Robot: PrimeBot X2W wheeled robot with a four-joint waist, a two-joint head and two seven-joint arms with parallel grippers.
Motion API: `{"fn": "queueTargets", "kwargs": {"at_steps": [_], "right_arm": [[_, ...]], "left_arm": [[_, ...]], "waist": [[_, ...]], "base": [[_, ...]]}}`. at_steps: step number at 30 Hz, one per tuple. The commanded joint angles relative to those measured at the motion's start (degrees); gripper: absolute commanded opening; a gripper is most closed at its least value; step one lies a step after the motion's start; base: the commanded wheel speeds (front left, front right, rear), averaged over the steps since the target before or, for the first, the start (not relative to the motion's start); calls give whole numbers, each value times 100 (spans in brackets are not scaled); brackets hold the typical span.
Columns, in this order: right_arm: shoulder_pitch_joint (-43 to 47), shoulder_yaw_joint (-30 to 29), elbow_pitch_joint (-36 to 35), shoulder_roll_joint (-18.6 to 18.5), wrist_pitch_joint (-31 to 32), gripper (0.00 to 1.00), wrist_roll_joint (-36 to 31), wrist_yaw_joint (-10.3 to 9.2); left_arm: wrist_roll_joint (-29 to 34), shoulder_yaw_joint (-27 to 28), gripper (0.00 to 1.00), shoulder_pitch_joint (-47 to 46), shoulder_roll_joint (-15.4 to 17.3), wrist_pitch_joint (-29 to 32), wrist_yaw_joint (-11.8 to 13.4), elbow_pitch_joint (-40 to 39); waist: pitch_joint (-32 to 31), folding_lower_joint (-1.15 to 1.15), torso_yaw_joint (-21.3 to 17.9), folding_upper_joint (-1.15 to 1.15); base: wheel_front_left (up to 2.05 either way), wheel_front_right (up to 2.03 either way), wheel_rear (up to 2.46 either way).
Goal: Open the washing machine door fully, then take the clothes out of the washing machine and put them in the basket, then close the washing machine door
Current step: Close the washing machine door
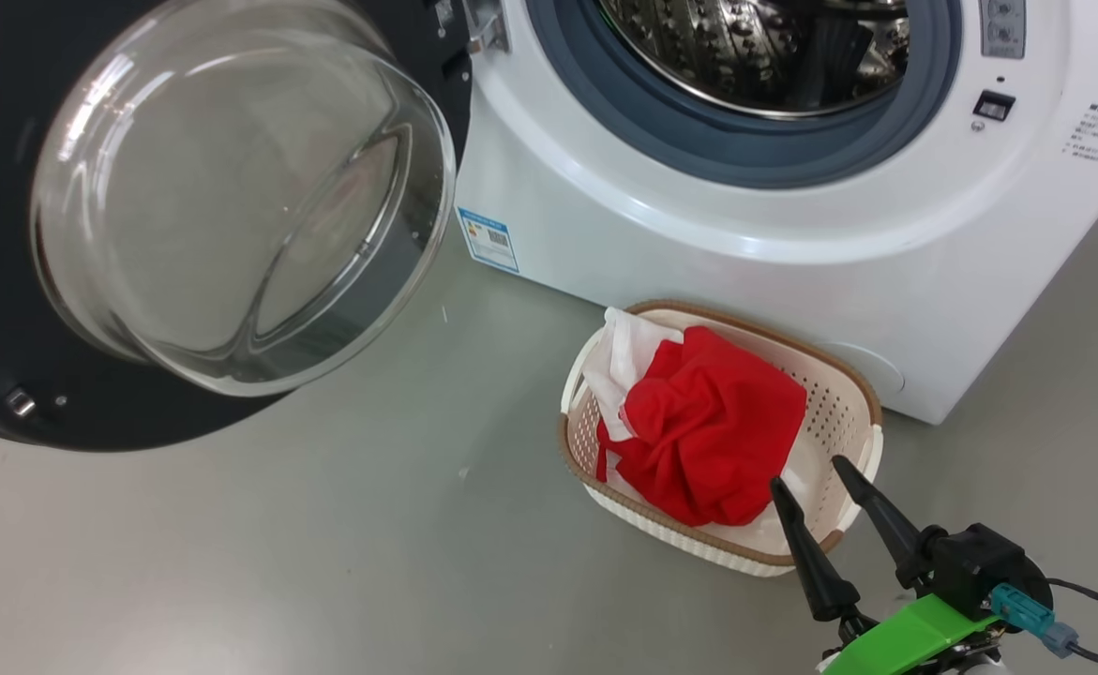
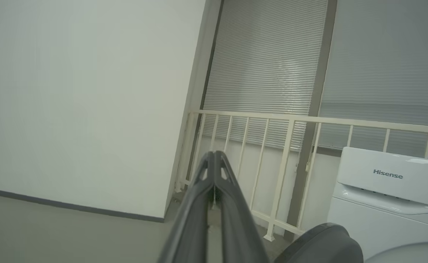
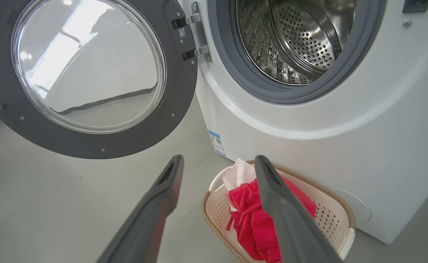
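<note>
The washing machine [image 1: 792, 244] [image 3: 363, 120] stands with its door [image 1: 136, 216] [image 3: 86, 73] swung wide to the left, glass bowl facing me. Its steel drum [image 3: 301, 40] looks bare inside. The red and white clothes [image 1: 708, 422] [image 3: 254, 215] lie bunched in the cream basket [image 1: 849, 403] [image 3: 334, 219] on the floor before the machine. My right gripper [image 1: 811, 473] [image 3: 219, 162] is open, hovering at the basket's near right rim with nothing between its fingers. My left gripper [image 2: 214, 155] is shut on nothing, pointing at a wall and railing away from the machine.
Grey floor [image 1: 370, 544] spreads left of the basket under the open door. In the left wrist view a cream railing [image 2: 290, 153], closed blinds [image 2: 268, 69], a pale wall [image 2: 82, 95] and the machine's top corner [image 2: 389, 182] show.
</note>
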Motion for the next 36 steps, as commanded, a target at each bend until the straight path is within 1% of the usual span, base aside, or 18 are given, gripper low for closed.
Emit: {"fn": "queueTargets", "kwargs": {"at_steps": [1,2,4,5,7,8,10,12,15,19,22,29,36], "right_arm": [[-162,109,-142,-29,-37,100,-85,26],[-170,106,-137,-36,-37,100,-95,26],[-191,121,-125,-50,-37,100,-115,26],[-204,131,-121,-57,-37,100,-124,26],[-234,156,-117,-65,-37,100,-149,26],[-250,170,-114,-72,-37,100,-159,26],[-285,200,-113,-84,-37,100,-177,26],[-321,229,-108,-95,-37,100,-194,26],[-360,254,-107,-116,-37,100,-216,26],[-388,262,-123,-137,-37,100,-241,26],[-403,264,-133,-141,-37,100,-258,26],[-446,257,-129,-124,-37,100,-277,26],[-447,215,-127,-83,-37,100,-275,26]], "left_arm": [[-141,68,0,-247,483,131,-31,76],[-376,-24,0,-384,519,308,-31,334],[-640,-242,0,-577,669,595,-31,790],[-890,-286,0,-690,665,821,-31,1003],[-1138,-462,0,-839,787,1246,-31,1352],[-1302,-528,0,-901,799,1526,-31,1524],[-1511,-743,0,-943,869,2124,-31,1743],[-1774,-788,0,-1006,905,2490,-31,1904],[-2024,-845,0,-1044,965,2830,-31,2095],[-2305,-907,0,-1026,967,3142,-32,2169],[-2505,-1039,0,-964,905,3587,-32,2141],[-2817,-1218,0,-812,905,4026,-32,1960],[-3016,-1434,0,-619,942,4371,-32,1582]], "waist": [[96,0,-21,0],[130,0,-18,0],[199,0,-29,0],[232,0,-37,0],[308,0,-54,0],[342,0,-61,0],[419,0,-84,0],[497,0,-108,0],[593,0,-132,0],[702,0,-163,0],[759,0,-178,0],[787,0,-212,0],[705,0,-218,0]], "base": [[0,0,0],[0,0,0],[0,0,0],[0,0,0],[0,0,0],[0,0,0],[0,0,0],[0,0,0],[0,0,0],[0,0,0],[0,0,0],[0,0,0],[0,0,0]]}}
